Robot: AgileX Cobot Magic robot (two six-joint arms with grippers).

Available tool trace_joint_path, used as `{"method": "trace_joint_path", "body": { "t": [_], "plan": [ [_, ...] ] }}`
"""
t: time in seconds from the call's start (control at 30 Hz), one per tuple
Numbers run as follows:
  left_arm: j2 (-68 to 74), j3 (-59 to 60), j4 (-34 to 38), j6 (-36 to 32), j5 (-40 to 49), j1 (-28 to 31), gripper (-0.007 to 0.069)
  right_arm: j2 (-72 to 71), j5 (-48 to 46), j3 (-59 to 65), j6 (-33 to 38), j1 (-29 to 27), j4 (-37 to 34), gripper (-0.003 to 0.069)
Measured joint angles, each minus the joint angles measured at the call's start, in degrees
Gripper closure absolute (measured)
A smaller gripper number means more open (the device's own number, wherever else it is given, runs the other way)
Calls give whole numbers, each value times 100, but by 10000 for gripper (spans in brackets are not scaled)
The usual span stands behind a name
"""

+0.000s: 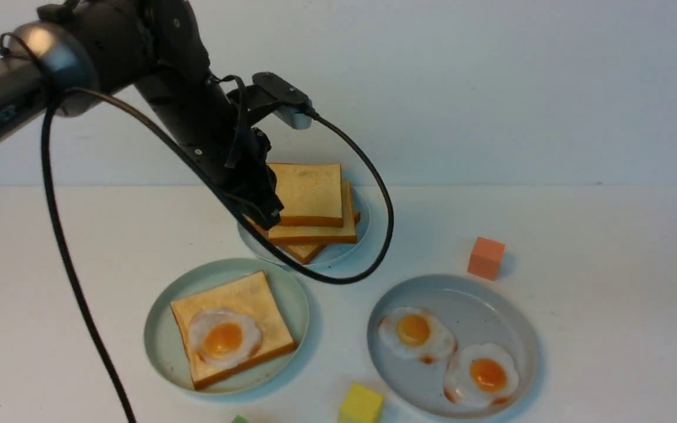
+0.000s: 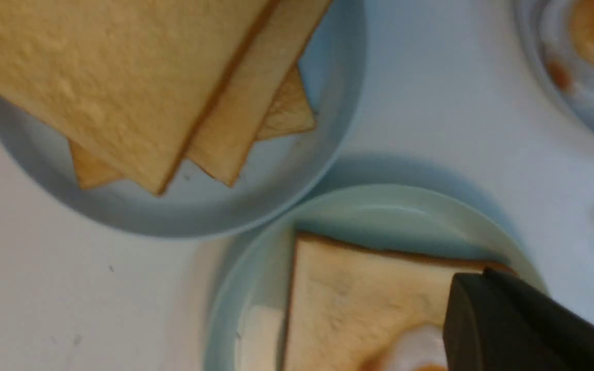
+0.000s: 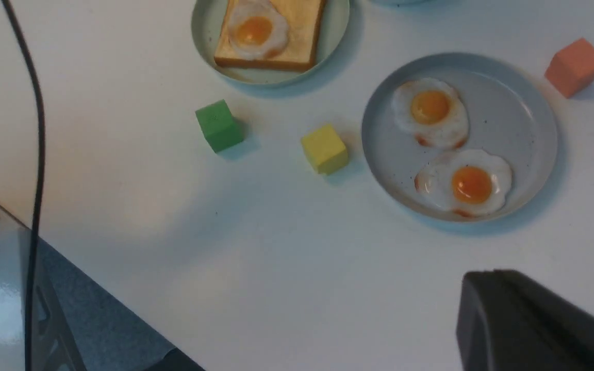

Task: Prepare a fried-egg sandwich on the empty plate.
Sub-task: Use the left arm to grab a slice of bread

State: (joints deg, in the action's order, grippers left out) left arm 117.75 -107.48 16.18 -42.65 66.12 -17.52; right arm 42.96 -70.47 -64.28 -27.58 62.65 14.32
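Note:
The mint-green plate [image 1: 162, 305] sits front left and holds one toast slice [image 1: 256, 294] with a fried egg [image 1: 224, 338] on top. No second slice covers the egg. A stack of three plain toast slices [image 1: 309, 194] lies on the pale-blue plate [image 1: 344, 249] behind it. My left gripper [image 1: 271, 217] is in the air near the stack's left edge. The left wrist view shows the stack [image 2: 111, 87], the mint plate [image 2: 379, 206] and only one dark finger [image 2: 508, 319]. The left gripper holds no slice. My right gripper shows only as one dark finger [image 3: 524, 319] above bare table.
A grey plate [image 1: 491, 305] at front right holds two fried eggs [image 1: 415, 332] [image 1: 482, 373]. An orange cube [image 1: 485, 257] stands behind it, a yellow cube [image 1: 361, 404] at the front edge, a green cube [image 3: 218, 125] nearby. The left arm's black cable [image 1: 382, 194] loops over the toast plate.

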Motion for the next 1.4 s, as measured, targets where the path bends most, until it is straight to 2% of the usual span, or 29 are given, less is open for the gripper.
{"method": "trace_joint_path", "body": {
  "t": [0.1, 0.23, 0.27, 0.33, 0.4, 0.5, 0.63, 0.83, 1.03, 1.4],
  "plan": [
    [453, -424, -24, -248, -150, -8, 587, 0, 184, 11, 0, 0, 0, 659],
    [965, -670, -198, -577, -496, -8, 422, 0, 206, 11, 57, 0, -30, 657],
    [977, -670, -206, -577, -517, -8, 413, 0, 206, 11, 59, 0, -28, 657],
    [1051, -670, -290, -843, -759, -15, 302, 0, 206, 11, 62, 0, -49, 657],
    [1038, -682, -298, -1043, -885, -19, 248, 0, 206, 11, 62, 0, -49, 656],
    [1026, -700, -298, -1421, -1082, -26, 206, 0, 200, 11, 62, 0, -49, 653],
    [1052, -706, -303, -1741, -1348, -33, 197, 0, 206, 23, 65, 0, -49, 653],
    [1330, -716, -303, -1841, -2263, -33, 197, 0, 206, 28, 65, 0, -44, 652],
    [1431, -716, -296, -1847, -2156, -33, 197, 0, 206, 28, 65, 0, -44, 648],
    [1438, -716, -323, -2448, -2125, -33, 197, 0, 206, 28, 65, 0, -38, 641]
  ]
}}
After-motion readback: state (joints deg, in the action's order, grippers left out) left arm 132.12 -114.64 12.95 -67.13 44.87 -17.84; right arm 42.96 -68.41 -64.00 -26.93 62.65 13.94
